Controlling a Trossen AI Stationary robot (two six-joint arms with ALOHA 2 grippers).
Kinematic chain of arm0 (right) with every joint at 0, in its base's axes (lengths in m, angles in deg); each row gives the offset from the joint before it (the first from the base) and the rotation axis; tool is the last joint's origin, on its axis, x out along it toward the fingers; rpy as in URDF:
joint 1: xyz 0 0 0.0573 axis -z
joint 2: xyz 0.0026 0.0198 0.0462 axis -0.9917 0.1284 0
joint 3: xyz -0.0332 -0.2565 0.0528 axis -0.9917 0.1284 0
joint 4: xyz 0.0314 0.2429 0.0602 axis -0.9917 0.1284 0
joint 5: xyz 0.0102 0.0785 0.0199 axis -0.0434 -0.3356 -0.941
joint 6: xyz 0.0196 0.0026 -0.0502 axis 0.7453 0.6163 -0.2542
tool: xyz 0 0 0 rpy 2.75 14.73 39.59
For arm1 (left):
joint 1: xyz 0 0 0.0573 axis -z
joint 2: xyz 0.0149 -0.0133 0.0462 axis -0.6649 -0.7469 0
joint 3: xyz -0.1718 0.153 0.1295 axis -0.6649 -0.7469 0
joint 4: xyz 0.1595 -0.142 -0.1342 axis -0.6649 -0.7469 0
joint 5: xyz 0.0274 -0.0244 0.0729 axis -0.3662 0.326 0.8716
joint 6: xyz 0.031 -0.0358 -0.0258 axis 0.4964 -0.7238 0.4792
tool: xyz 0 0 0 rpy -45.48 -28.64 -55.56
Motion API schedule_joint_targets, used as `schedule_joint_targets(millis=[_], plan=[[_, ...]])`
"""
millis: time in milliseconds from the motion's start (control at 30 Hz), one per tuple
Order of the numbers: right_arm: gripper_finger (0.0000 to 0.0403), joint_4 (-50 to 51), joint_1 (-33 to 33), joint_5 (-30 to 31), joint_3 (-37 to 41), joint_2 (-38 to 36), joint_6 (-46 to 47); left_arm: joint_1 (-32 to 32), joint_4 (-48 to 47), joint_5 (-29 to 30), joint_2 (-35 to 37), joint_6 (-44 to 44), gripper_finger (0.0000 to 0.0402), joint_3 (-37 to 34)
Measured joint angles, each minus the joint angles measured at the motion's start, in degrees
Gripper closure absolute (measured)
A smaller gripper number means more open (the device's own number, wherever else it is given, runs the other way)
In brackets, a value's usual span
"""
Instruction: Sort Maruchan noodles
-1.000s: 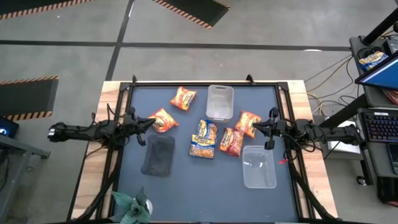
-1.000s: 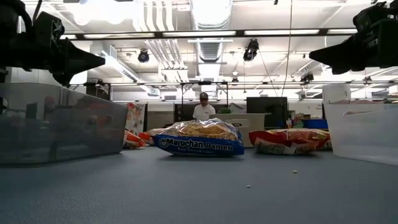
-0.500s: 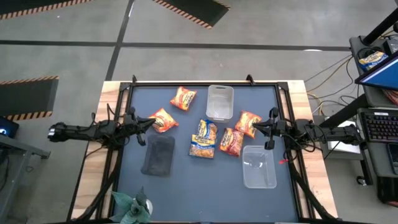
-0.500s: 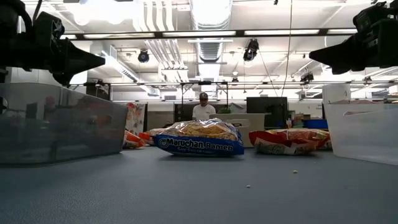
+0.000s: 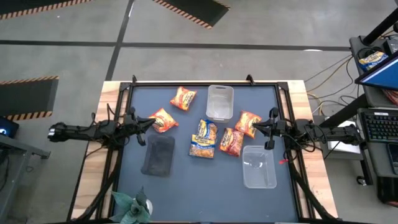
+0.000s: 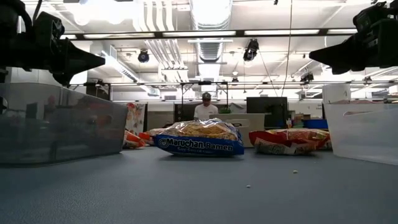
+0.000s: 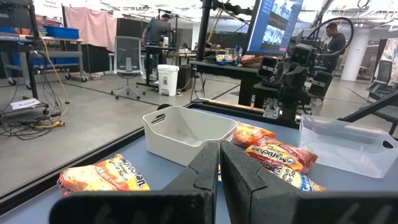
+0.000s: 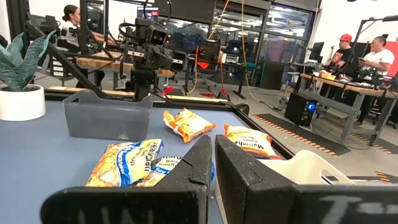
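Note:
Six Maruchan packets lie flat on the dark blue mat. Orange ones lie at the far left [image 5: 183,98], at the left [image 5: 163,120] and at the right [image 5: 248,122]. An orange-red one [image 5: 232,141] and two overlapping blue-and-yellow ones [image 5: 204,138] lie in the middle. My left gripper [image 5: 152,122] is shut and empty. It hangs above the mat by the near edge of the left orange packet [image 7: 102,177]. My right gripper [image 5: 254,128] is shut and empty above the right orange packet's edge. In the low view both fingertips [image 6: 93,61] [image 6: 317,56] stay well above the mat.
A white tub [image 5: 219,102] stands at the far middle. A clear tub [image 5: 259,166] stands near right. A dark grey see-through tub [image 5: 158,154] stands near left. A potted plant [image 5: 134,208] stands at the near edge. People stand in the room beyond [image 6: 203,109].

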Motion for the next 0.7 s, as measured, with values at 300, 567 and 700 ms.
schedule_joint_targets(millis=[300, 567, 700], plan=[[0.039, -0.01, -0.01, -0.01, 0.0, 0.0, 0.0, -0.02, 0.01, -0.01, 0.0, 0.01, 0.0402, 0.0], [0.039, 0.05, -0.02, -0.76, 0.0, 0.02, 10.05, -0.02, 0.01, 0.01, 0.02, 1.96, 0.0402, 0.01], [0.039, -1.35, 0.09, 0.37, 0.02, 0.02, 18.78, -0.02, 0.01, 0.01, 0.01, 1.91, 0.0402, 0.0]])
